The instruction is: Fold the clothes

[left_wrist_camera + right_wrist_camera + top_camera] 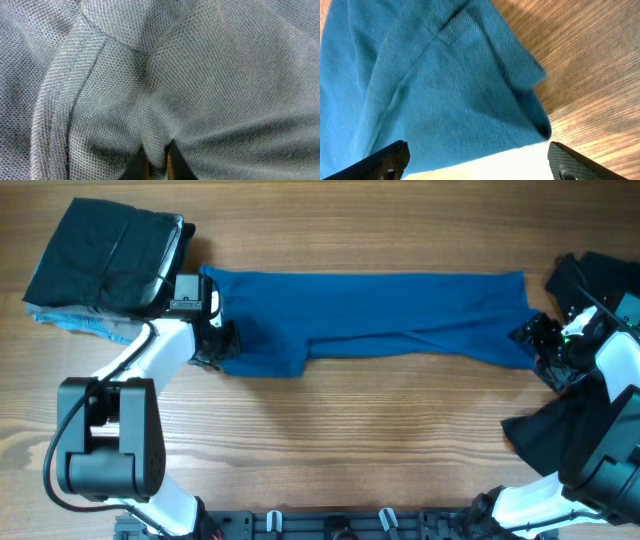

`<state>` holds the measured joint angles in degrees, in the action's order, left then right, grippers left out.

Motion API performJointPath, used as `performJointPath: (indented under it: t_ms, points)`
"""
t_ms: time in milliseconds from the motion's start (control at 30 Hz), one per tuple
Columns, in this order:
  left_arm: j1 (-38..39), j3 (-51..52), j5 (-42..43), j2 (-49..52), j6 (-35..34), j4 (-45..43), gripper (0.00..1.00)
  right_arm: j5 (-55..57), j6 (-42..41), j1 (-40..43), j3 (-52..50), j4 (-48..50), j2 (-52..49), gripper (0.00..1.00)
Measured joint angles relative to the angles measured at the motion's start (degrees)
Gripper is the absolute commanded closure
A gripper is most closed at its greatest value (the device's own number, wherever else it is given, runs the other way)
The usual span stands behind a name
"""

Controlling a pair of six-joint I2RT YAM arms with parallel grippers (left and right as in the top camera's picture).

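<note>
The polo shirt lies as a long band running from side to side between my arms. My left gripper pinches its end, and my right gripper gapes open. I cannot make out its collar.

Robotics lab workbench, wood-grain table, robot arm mounted at each side

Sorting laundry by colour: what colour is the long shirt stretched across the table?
The shirt is medium blue; clearest overhead.

Wooden table, blue polo shirt stretched across, black pile — perhaps folded — left, black garment right.
</note>
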<state>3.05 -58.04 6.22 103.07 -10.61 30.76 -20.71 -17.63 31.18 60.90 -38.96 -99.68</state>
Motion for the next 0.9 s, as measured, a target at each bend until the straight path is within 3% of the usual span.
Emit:
performJointPath:
  t_ms: [200, 233, 267, 300, 333, 367, 400, 433, 467, 600, 633, 667, 700, 733, 900]
  points:
    - [-2.67, -0.39, 1.46, 0.11, 0.00, 2.01, 0.96, -0.04, 0.00, -0.87, -2.56, 5.25, -1.84, 0.06]
    - [-3.30, -0.39, 1.70, 0.11, 0.00, 2.25, 0.94, -0.04, -0.02, -1.46, -2.78, 6.23, -2.45, 0.06]
    - [-3.82, -0.39, 1.84, 0.11, 0.00, 2.43, 0.85, -0.04, 0.02, -2.19, -2.93, 7.45, -3.08, 0.07]
    - [-4.11, -0.42, 1.81, 0.11, -0.02, 2.47, 0.80, -0.11, 0.00, -2.91, -2.97, 9.05, -3.26, 0.12]
    - [-4.20, -0.42, 1.88, 0.13, 0.11, 2.45, 0.75, -0.11, 0.00, -3.43, -2.95, 10.19, -3.56, 0.22]
    - [-4.22, -0.44, 1.84, 0.13, -0.04, 2.45, 0.71, -0.17, -0.04, -4.15, -2.95, 11.80, -3.93, 0.39]
    - [-4.24, -0.44, 1.86, 0.13, -0.39, 2.45, 0.69, -0.24, 0.26, -4.83, -2.80, 12.57, -4.44, 0.71]
    - [-4.24, -0.48, 2.03, 0.11, -0.44, 2.45, 0.68, -0.24, 0.39, -5.33, -2.60, 13.03, -4.85, 0.89]
    - [-4.24, -0.55, 2.14, 0.11, -0.39, 2.45, 0.67, -0.20, 0.46, -5.68, -2.60, 12.92, -5.44, 0.96]
    - [-4.24, -0.72, 2.45, 0.11, -0.42, 2.49, 0.56, 2.86, -3.41, -5.77, -2.08, 5.84, -5.99, 0.96]
    - [-4.24, -0.83, 2.47, 0.11, -0.35, 2.64, 0.50, 4.00, -4.31, -5.68, -1.81, 3.74, -5.81, 0.88]
    - [-4.26, -1.09, 2.43, 0.11, -0.46, 2.86, 0.42, 4.76, -4.92, -5.57, -1.81, 2.51, -5.55, 0.59]
    - [-4.35, -1.36, 2.43, 0.13, -0.39, 3.13, 0.38, 6.38, -5.20, -5.20, -1.86, 1.14, -5.16, 0.47]
    - [-4.42, -1.75, 2.34, 0.13, -0.59, 3.56, 0.37, 6.71, -4.81, -4.90, -1.86, 1.20, -4.96, 0.41]
    - [-5.14, -5.03, 3.13, 0.26, -0.39, 7.41, 0.31, 7.61, -0.59, -4.13, -1.49, 1.20, -2.14, 0.41]
